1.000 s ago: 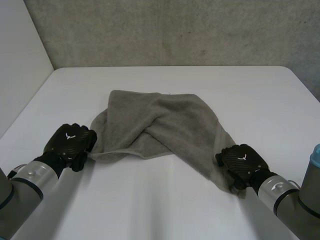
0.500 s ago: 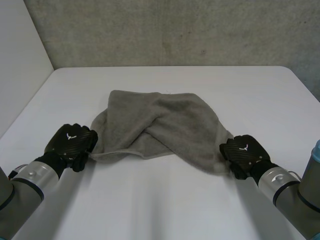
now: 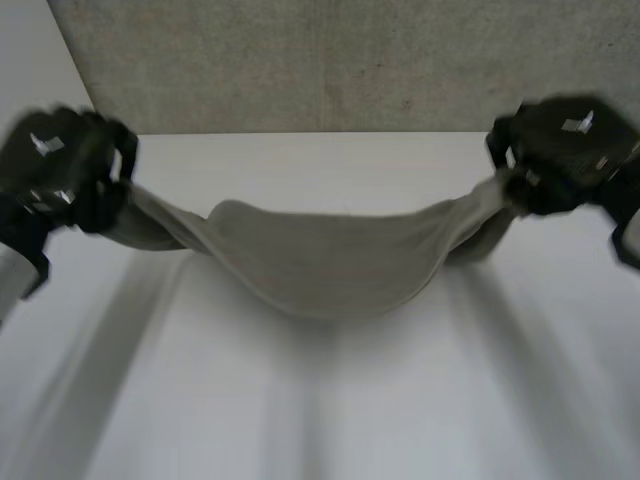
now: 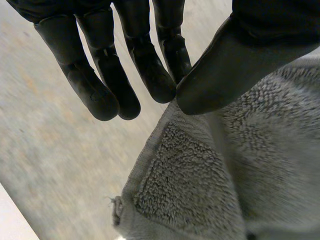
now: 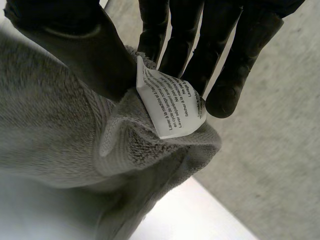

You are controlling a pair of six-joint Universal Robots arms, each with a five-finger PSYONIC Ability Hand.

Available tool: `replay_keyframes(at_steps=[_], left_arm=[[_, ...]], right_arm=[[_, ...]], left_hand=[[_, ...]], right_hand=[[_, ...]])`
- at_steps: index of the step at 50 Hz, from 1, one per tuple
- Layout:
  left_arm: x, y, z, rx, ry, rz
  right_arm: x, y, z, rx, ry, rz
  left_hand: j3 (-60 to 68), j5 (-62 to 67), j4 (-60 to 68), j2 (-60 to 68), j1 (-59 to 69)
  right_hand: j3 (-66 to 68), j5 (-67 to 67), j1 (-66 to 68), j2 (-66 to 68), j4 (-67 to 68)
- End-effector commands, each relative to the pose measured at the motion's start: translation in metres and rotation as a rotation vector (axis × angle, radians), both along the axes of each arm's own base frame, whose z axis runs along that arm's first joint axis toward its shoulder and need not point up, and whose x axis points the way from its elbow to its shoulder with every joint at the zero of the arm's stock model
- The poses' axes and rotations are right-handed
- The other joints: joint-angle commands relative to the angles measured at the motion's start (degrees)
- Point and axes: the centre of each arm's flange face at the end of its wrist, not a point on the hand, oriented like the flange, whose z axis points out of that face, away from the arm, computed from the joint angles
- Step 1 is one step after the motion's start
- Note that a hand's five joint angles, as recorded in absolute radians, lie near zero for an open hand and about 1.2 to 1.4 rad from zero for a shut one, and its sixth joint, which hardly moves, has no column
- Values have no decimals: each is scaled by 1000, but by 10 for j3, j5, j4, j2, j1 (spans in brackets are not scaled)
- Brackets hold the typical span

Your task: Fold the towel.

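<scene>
Surface, head view: a white table (image 3: 330, 410) with a rough grey wall (image 3: 320, 60) along its far edge.
Towel, head view: the grey towel (image 3: 320, 262) is slung between the two hands over the far half of the table. Its middle sags in a wide curve, and whether the lowest part touches the table cannot be told.
Hands, head view: the left hand (image 3: 58, 165) is raised by the far-left corner and the right hand (image 3: 562, 148) by the far-right corner, well apart. Each is at one end of the towel.
Left wrist view: this shows the grip that the head view blurs. The thumb (image 4: 235, 65) presses towel pile against nearly straight fingers (image 4: 150, 75), pinching the cloth just beside a hemmed corner. The grey wall is behind.
Right wrist view: the thumb (image 5: 75, 45) and fingers (image 5: 225, 75) pinch a bunched corner of the towel. A white printed care label (image 5: 172, 107) sticks out at the fingertips, and a strip of table lies below.
Change from a second ago: the towel then lay rumpled on the table with both hands low at its near corners. Now both hands are high and farther apart, and the cloth is stretched between them.
</scene>
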Motion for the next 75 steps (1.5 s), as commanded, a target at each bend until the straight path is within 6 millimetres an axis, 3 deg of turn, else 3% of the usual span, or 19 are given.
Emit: replay_keyframes(at_steps=[1, 5, 15, 21, 24, 26, 27, 28, 29, 31, 32, 34, 38, 43, 51, 56, 62, 67, 75], left_arm=[[12, -5, 44, -17, 66, 38], [14, -14, 39, 29, 61, 45], [-11, -66, -62, 335, -175, -15], [-26, -86, -72, 333, -315, 9], [-41, -103, -47, 240, -323, 44], [-49, -120, 5, 65, -255, 91], [-49, -120, 6, 64, -255, 92], [-50, -127, 38, -41, -193, 117], [-50, -127, 38, -42, -192, 117], [-52, -133, 92, -212, -37, 148], [-52, -133, 92, -213, -36, 148], [-44, -125, 136, -331, 116, 163], [-37, -115, 155, -381, 206, 150], [-38, -118, 121, -281, 188, 144], [-41, -117, 25, -51, 105, 115], [-40, -106, -61, 72, 10, 64], [-37, -85, -133, 146, -178, 39], [-28, -74, -154, 178, -279, 28], [-10, -79, -149, 176, -276, 60]], right_arm=[[-28, -7, 41, 5, 129, -70], [-30, -21, 20, 57, 251, -53], [-6, -57, -52, 214, 427, -10], [23, -97, -60, 40, 459, -71], [31, -108, -48, -61, 433, -99], [45, -127, -11, -319, 339, -165], [45, -127, -10, -321, 338, -165], [50, -135, 8, -463, 278, -194], [54, -136, 31, -607, 203, -223], [55, -129, 59, -749, 116, -247], [55, -129, 59, -750, 116, -247], [50, -106, 99, -921, -29, -261], [46, -102, 96, -890, -45, -245], [48, -108, 59, -702, 21, -201], [59, -108, -19, -397, 150, -45], [61, -100, -102, -163, 223, 47], [57, -87, -174, 45, 286, 78], [49, -80, -191, 102, 315, 66], [35, -79, -178, 125, 306, 25]], left_hand=[[-87, -133, -67, -71, -16], [-87, -133, -67, -71, -16], [-87, -133, -67, -71, -16], [-87, -133, -67, -71, -16], [-87, -133, -67, -71, -16], [-87, -133, -67, -71, -16], [-87, -133, -67, -71, -16], [-87, -133, -67, -71, -16], [-87, -133, -67, -71, -16], [-87, -133, -67, -71, -16], [-87, -133, -67, -71, -16], [-87, -133, -67, -71, -16], [-87, -133, -67, -71, -16], [-87, -133, -67, -71, -16], [-87, -133, -67, -71, -16], [-87, -133, -67, -71, -16], [-87, -133, -67, -71, -16], [-87, -133, -67, -71, -16], [-87, -133, -67, -71, -16]], right_hand=[[61, 47, 51, 64, 39], [61, 47, 51, 64, 39], [61, 47, 51, 64, 39], [61, 47, 51, 64, 39], [61, 47, 51, 64, 39], [61, 47, 51, 64, 39], [61, 47, 51, 64, 39], [61, 47, 51, 64, 39], [61, 47, 51, 64, 39], [61, 47, 51, 64, 39], [61, 47, 51, 64, 39], [61, 47, 51, 64, 39], [61, 47, 51, 64, 39], [61, 47, 51, 64, 39], [61, 47, 51, 64, 39], [61, 47, 51, 64, 39], [61, 47, 51, 64, 39], [61, 47, 51, 64, 39], [61, 47, 51, 64, 39]])
